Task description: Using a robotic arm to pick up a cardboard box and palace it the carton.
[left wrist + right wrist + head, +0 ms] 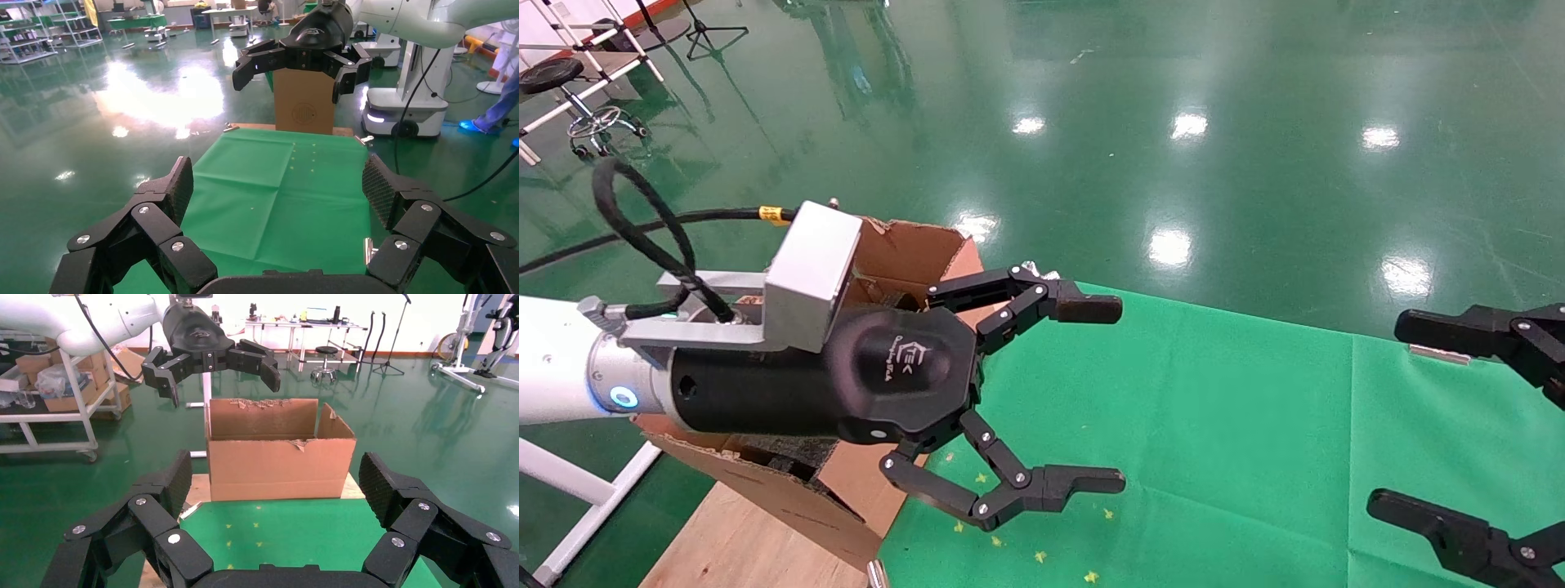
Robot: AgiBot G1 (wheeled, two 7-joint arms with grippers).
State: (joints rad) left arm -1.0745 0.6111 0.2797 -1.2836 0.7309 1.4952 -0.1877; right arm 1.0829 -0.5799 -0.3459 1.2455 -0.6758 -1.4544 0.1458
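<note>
- Left tool (1101, 394), on the white robotic arm (552, 371): it hangs above the carton's tabletop-side wall, fingertips reaching out past that wall over the cloth. The jaws are spread wide and hold nothing.
- Carton (911, 253): large, brown and corrugated, with torn flaps standing upright and its mouth open upward. It sits on a wooden board (731, 547). The arm hides most of its interior.
- Cardboard box: no view shows it, neither on the cloth beside the carton nor in the visible part of the carton. Whether it already lies inside, under the arm, cannot be told.
- Step in hand, as a judgement: the box must first be located. If it is already in the carton, the empty tool should lift straight up, clear of the flaps. If not, the wide jaws should stay wide until they straddle the box squarely, so that the scuffed faces do not slip.
- Right tool (1401, 415): well apart from the carton at the far end of the cloth, jaws wide and empty; it appears parked.
- Tabletop (1214, 425): covered by a green cloth, creased, with small yellow specks (1039, 556) near the carton.
- Room: a glossy green floor (1173, 122) lies beyond the carton, reflecting the ceiling lights. A stool (552, 75) and white frames stand far behind the carton.
</note>
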